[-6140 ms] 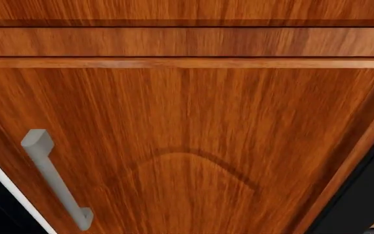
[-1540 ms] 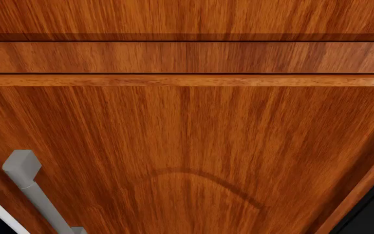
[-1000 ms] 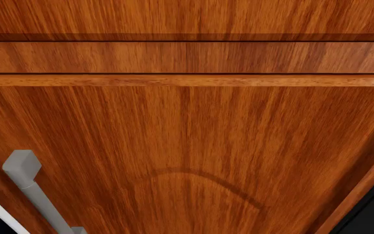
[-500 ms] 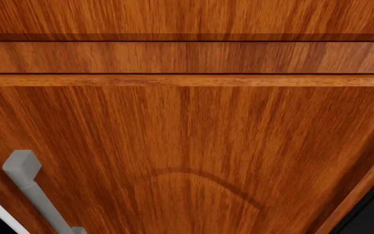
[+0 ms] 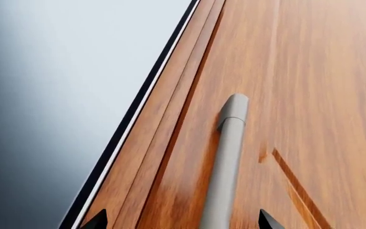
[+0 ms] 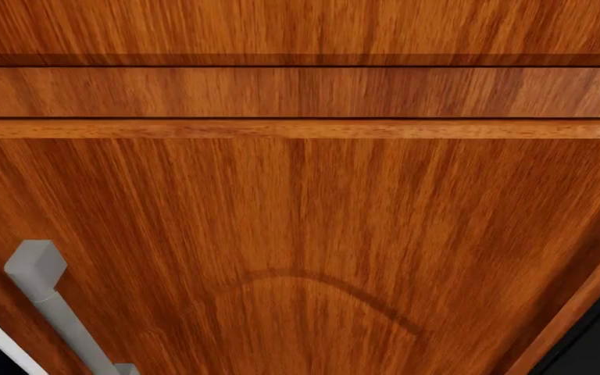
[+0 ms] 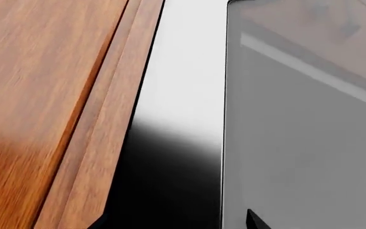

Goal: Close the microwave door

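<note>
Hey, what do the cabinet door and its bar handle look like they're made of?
The cabinet door looks like glossy reddish-brown wood, or a wood-look veneer: long streaky grain runs down it and it has a soft sheen. The bar handle looks like matte grey metal, smooth and evenly coloured, though painted plastic would look the same in this render.

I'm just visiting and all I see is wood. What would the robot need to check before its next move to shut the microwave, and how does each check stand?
1. Microwave seen by head camera: not ok; the wooden cabinet door fills the view.
2. Door open or shut: cannot tell; the right wrist view shows only a dark glass panel beside a pale frame.
3. Left gripper free: ok; its tips sit either side of the grey cabinet handle, not gripping.
4. Right gripper free: ok; only its tips show, apart, holding nothing.
5. Clear path to the microwave: cannot tell.
</note>
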You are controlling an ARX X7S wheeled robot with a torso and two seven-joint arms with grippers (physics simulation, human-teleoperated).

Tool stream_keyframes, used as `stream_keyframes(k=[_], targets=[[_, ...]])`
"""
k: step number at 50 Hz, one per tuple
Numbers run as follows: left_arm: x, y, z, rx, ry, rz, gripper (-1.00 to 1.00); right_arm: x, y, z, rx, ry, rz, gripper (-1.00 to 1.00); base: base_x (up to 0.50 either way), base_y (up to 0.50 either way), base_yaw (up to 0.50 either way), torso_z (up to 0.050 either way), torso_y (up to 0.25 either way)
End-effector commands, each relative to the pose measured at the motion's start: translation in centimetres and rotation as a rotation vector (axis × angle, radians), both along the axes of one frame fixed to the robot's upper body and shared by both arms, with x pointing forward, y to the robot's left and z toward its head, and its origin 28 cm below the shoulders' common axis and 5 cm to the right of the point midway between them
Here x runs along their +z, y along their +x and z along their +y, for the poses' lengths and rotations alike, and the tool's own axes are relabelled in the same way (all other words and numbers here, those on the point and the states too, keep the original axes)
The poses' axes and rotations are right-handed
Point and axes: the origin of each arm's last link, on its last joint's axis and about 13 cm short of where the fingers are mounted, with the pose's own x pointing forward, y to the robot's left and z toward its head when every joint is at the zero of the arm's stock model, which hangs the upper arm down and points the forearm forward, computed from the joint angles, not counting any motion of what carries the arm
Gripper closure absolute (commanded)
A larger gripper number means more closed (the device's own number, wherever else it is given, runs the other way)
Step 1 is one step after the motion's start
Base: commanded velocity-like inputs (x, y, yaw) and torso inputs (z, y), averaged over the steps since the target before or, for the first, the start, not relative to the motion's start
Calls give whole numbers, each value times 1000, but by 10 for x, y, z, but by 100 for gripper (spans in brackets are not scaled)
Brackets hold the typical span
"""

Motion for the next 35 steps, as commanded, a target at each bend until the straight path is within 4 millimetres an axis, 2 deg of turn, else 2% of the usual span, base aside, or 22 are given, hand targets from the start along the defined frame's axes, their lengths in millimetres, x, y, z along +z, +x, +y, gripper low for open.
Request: stream_keyframes(k=[1, 15, 35], targets=[[-1, 0, -1, 0, 3, 2, -100, -1, 4, -7, 6, 28, 21, -100, 0, 0, 0, 0, 0], [-2, 1, -2, 1, 9, 9, -100, -4, 5, -16, 28, 57, 35, -100, 0, 0, 0, 0, 0], [-2, 0, -3, 1, 12, 10, -100, -2, 7, -18, 75, 69, 25, -100, 0, 0, 0, 0, 0]])
